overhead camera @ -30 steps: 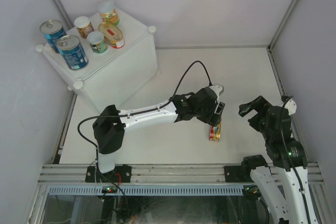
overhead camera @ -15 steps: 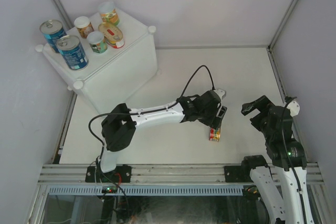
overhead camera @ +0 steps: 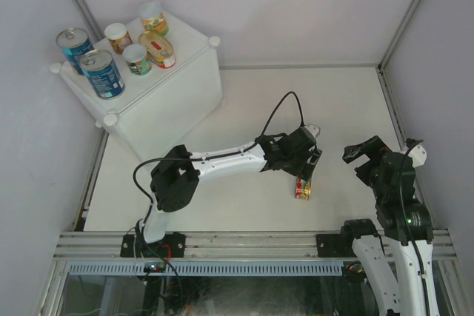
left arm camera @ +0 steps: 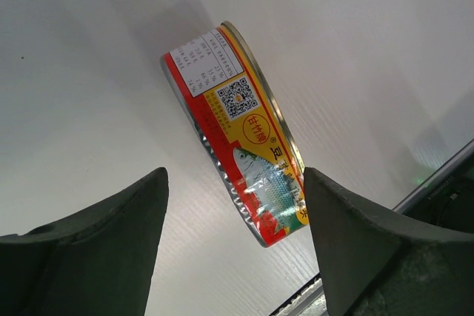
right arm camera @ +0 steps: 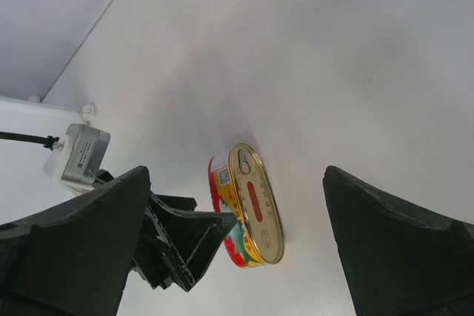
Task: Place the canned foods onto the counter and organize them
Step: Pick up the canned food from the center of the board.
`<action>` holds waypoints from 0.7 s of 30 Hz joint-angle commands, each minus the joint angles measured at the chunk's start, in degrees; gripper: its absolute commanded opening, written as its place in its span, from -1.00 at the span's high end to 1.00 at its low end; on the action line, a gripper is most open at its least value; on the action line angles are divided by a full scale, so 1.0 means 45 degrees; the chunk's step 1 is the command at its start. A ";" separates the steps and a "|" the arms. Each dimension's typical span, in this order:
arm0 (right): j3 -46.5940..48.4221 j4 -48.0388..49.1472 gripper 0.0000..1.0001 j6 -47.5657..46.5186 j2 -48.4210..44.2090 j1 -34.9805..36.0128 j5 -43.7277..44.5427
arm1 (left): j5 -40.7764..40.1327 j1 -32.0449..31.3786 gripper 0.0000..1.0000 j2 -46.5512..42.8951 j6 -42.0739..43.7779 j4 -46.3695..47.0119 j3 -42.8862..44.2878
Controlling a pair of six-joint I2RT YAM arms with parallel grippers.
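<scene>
At about 4 o'clock on the tabletop (overhead camera: 244, 94), the oval tin (overhead camera: 304, 187) stands on its thin edge just beneath the wide-spread left tool (left arm camera: 233, 174), so an off-centre squeeze could, I think, knock it flat.

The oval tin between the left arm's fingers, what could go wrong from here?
1. The tin stands on its thin edge on the table. The open left fingers flank it without touching, so a nudge from one finger could topple it.
2. Six cans sit on the counter. Setting this one down beside them could knock a neighbour.
</scene>
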 commanded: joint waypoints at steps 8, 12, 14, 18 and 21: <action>0.0245 0.0112 -1.00 0.0139 -0.0050 -0.0100 0.0073 | -0.0176 -0.0154 -0.56 0.0116 -0.0421 0.0635 0.0398; 0.0231 0.0181 -1.00 0.0103 0.0013 -0.0075 0.0129 | -0.0174 -0.0205 -0.56 0.0315 -0.0451 0.0657 0.0454; 0.0214 0.0230 -1.00 0.0062 0.0069 -0.0045 0.0190 | -0.0203 -0.0207 -0.56 0.0499 -0.0510 0.0662 0.0526; 0.0315 0.0273 -1.00 0.0080 0.0253 -0.0007 0.0048 | -0.0427 -0.0238 -0.56 0.0727 -0.0581 0.0630 0.0680; 0.0369 0.0211 -1.00 0.0070 0.0307 0.0002 0.0058 | -0.0591 -0.0278 -0.56 0.0805 -0.0554 0.0779 0.0656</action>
